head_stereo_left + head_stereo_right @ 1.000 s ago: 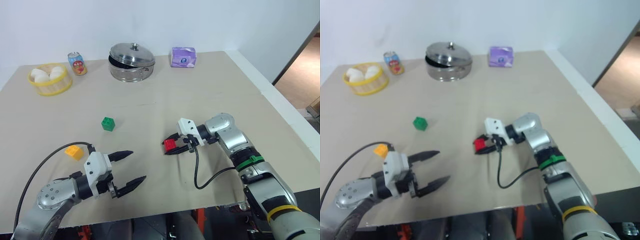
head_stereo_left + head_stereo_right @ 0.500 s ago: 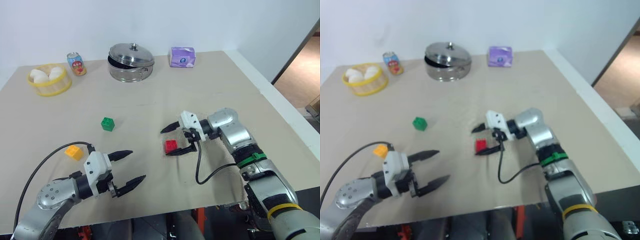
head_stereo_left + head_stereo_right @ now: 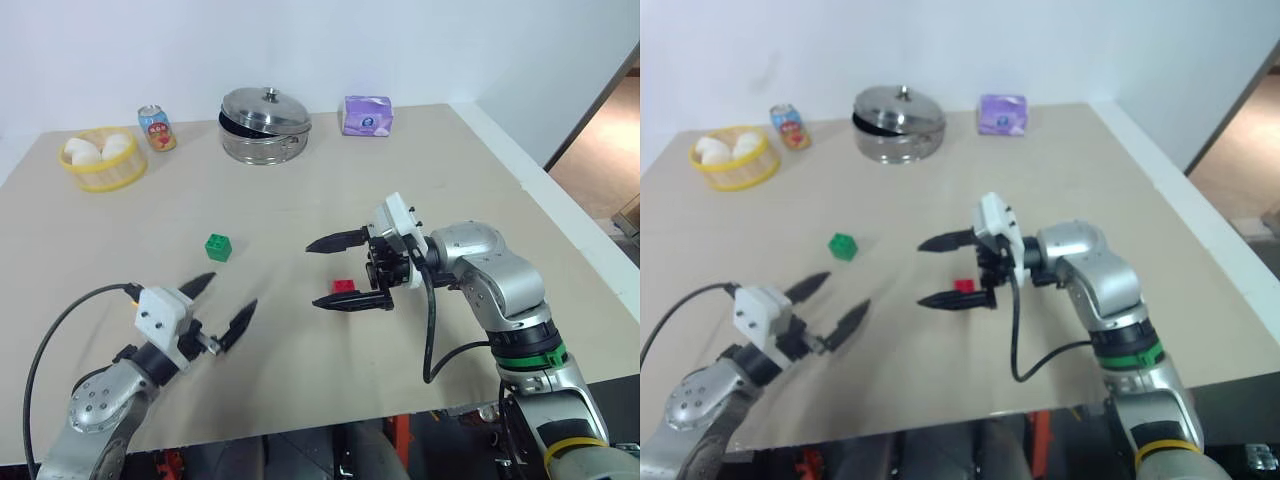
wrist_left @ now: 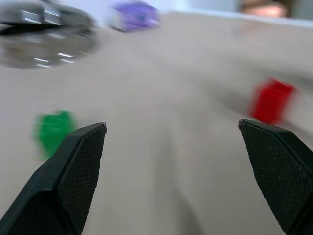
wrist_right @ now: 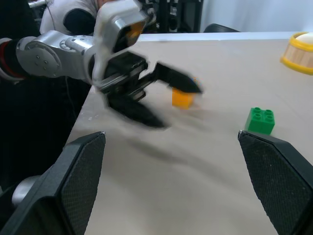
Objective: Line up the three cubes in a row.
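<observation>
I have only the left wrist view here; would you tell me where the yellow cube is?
Observer: The yellow cube lies close beside the left claw, back by its wrist.
Operator: Thank you. Is the right claw gripping the red cube?
Observer: No, the right claw is open, and the red cube lies loose, ungripped.

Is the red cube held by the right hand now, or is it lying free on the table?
Free. The red cube lies on the table, and the right hand is open above it, with neither finger touching it.
</observation>
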Robot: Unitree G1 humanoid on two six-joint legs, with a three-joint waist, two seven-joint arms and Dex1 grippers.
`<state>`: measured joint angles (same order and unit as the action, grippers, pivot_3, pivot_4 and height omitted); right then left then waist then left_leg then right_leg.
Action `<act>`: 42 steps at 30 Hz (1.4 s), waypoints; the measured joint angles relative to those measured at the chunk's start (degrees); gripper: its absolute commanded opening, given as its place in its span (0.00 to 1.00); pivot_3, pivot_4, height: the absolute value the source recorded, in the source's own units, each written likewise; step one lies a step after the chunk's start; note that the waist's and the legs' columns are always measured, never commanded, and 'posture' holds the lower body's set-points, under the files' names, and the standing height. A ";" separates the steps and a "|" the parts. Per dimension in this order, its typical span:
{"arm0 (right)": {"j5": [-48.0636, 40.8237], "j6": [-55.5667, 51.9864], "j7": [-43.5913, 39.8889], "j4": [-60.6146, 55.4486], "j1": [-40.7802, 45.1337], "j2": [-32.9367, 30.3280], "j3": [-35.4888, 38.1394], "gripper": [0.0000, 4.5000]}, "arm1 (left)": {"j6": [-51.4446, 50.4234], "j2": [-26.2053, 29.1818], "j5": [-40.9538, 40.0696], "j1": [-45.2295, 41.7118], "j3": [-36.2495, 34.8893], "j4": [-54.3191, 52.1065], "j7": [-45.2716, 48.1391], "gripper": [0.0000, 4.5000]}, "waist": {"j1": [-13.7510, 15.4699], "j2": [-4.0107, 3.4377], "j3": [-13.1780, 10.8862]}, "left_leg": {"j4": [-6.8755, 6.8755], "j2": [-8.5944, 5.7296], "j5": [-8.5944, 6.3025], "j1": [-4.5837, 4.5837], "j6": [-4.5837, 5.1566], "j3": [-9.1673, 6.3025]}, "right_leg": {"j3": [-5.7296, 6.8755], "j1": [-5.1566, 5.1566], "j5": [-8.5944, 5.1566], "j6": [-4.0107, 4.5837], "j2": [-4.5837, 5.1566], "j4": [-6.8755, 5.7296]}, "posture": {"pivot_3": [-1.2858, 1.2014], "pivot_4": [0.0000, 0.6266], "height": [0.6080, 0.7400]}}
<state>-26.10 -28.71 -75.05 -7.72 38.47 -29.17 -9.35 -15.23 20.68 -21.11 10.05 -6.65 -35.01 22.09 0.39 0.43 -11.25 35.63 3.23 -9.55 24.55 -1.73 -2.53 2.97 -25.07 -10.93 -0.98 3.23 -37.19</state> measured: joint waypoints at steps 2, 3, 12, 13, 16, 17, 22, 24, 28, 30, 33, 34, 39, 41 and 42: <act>0.43 0.96 0.53 -0.52 -0.08 0.00 -0.42 1.00 | -1.07 -1.82 1.40 -2.89 0.04 0.52 -3.42 1.00 | 0.00 0.03 0.02 | 0.10 -0.01 0.00 -0.02 0.00 -0.01 | -0.02 0.02 0.05 0.01 -0.01 0.00 | 0.52 0.24 1.00; 0.54 1.41 0.64 -0.56 -0.11 -0.02 -0.52 1.00 | -1.25 -2.07 2.13 -3.53 0.17 0.76 -4.31 1.00 | -0.08 0.05 0.03 | 0.11 -0.01 0.00 -0.04 0.00 0.01 | -0.06 0.02 0.06 0.00 -0.02 0.00 | 0.52 0.24 1.00; 2.46 5.95 1.47 0.35 -0.09 -0.33 -1.73 1.00 | -3.69 -4.80 5.37 -6.65 1.10 3.11 -9.28 1.00 | -0.02 0.09 0.03 | 0.04 -0.02 0.00 -0.04 0.00 0.01 | -0.20 -0.01 0.10 -0.02 -0.11 0.01 | 0.52 0.24 1.00; 2.65 6.32 1.47 0.45 -0.09 -0.38 -1.74 1.00 | -4.12 -4.87 5.41 -6.92 1.10 3.20 -9.52 1.00 | -0.03 0.09 0.03 | 0.04 -0.02 0.00 -0.04 -0.01 0.02 | -0.21 -0.01 0.10 -0.03 -0.12 0.01 | 0.52 0.24 1.00; 2.95 7.42 1.42 0.76 -0.09 -0.54 -1.82 1.00 | -7.87 -4.85 5.29 -7.84 0.96 3.43 -10.51 1.00 | -0.03 0.10 0.02 | 0.04 -0.02 0.00 -0.04 -0.01 0.01 | -0.20 -0.01 0.10 -0.03 -0.12 0.01 | 0.52 0.24 1.00; 3.06 7.77 1.35 0.80 -0.10 -0.65 -1.84 1.00 | -10.09 -4.80 4.71 -8.46 0.67 3.48 -10.66 1.00 | -0.03 0.11 0.01 | 0.05 -0.02 0.00 -0.05 -0.01 0.00 | -0.20 -0.01 0.10 -0.03 -0.13 0.01 | 0.52 0.24 1.00; 3.43 9.26 1.26 1.42 -0.09 -0.80 -1.89 1.00 | -19.73 -4.21 2.62 -15.17 -2.36 4.47 -13.34 1.00 | -0.02 0.16 0.00 | 0.07 -0.02 0.00 -0.05 -0.01 -0.04 | -0.20 0.01 0.12 -0.05 -0.15 0.01 | 0.52 0.24 1.00; 3.67 9.73 1.27 1.81 -0.08 -0.84 -1.90 1.00 | -23.10 -3.90 2.57 -17.49 -2.62 4.68 -14.59 1.00 | -0.03 0.19 0.00 | 0.07 -0.03 0.00 -0.04 -0.01 -0.02 | -0.24 0.01 0.13 -0.06 -0.15 0.01 | 0.52 0.24 1.00; 4.02 10.26 1.44 2.47 -0.08 -0.86 -1.90 1.00 | -28.55 -3.71 2.57 -20.74 -2.65 5.19 -15.99 1.00 | -0.03 0.25 -0.03 | 0.04 -0.03 0.00 -0.04 -0.01 -0.02 | -0.28 0.00 0.12 -0.06 -0.19 0.01 | 0.52 0.24 1.00; 4.11 10.60 1.51 2.50 -0.02 -0.86 -1.90 1.00 | -30.26 -3.38 2.64 -22.38 -2.65 6.06 -16.32 1.00 | -0.03 0.26 -0.04 | 0.03 -0.02 0.00 -0.04 -0.01 -0.04 | -0.29 0.00 0.12 -0.05 -0.22 0.01 | 0.52 0.24 1.00; 4.44 11.08 1.66 2.71 0.09 -0.86 -1.90 1.00 | -31.76 -2.65 2.99 -24.78 -2.64 8.24 -16.32 1.00 | -0.04 0.29 -0.05 | 0.03 -0.02 0.00 -0.05 -0.01 -0.05 | -0.29 0.00 0.13 -0.06 -0.23 0.01 | 0.52 0.24 1.00; 4.44 11.08 1.72 2.81 0.09 -0.86 -1.90 1.00 | -32.14 -2.42 3.13 -25.50 -2.63 9.10 -16.23 1.00 | -0.04 0.29 -0.05 | 0.04 -0.02 0.00 -0.06 -0.01 -0.04 | -0.30 0.00 0.13 -0.06 -0.23 0.01 | 0.52 0.24 1.00; 4.42 10.88 2.06 3.12 0.11 -0.50 -1.90 1.00 | -32.36 -2.08 3.31 -29.05 -2.64 14.11 -15.54 1.00 | -0.03 0.33 -0.06 | 0.04 -0.02 0.01 -0.05 -0.02 -0.04 | -0.32 0.01 0.14 -0.08 -0.23 0.01 | 0.52 0.24 1.00; 4.48 10.40 3.45 3.58 0.19 -0.01 -1.87 1.00 | -32.49 -1.72 3.25 -29.95 -2.63 15.50 -14.87 1.00 | -0.06 0.34 -0.07 | 0.03 -0.02 0.01 -0.06 -0.02 -0.02 | -0.36 0.00 0.14 -0.08 -0.24 0.01 | 0.52 0.24 1.00; 4.48 9.47 4.71 3.82 0.34 0.46 -1.76 1.00 | -32.51 -1.44 3.23 -30.29 -2.62 16.17 -14.36 1.00 | -0.08 0.34 -0.07 | 0.02 -0.02 0.01 -0.06 -0.02 -0.02 | -0.37 -0.01 0.14 -0.07 -0.25 0.01 | 0.52 0.24 1.00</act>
<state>-21.61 -19.25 -70.34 -3.90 38.81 -28.71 -11.11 -47.74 19.24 -17.88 -20.24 -9.27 -18.83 7.73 0.31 0.77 -11.31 35.65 3.21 -9.55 24.49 -1.75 -2.55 2.61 -25.08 -10.79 -1.05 2.98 -37.18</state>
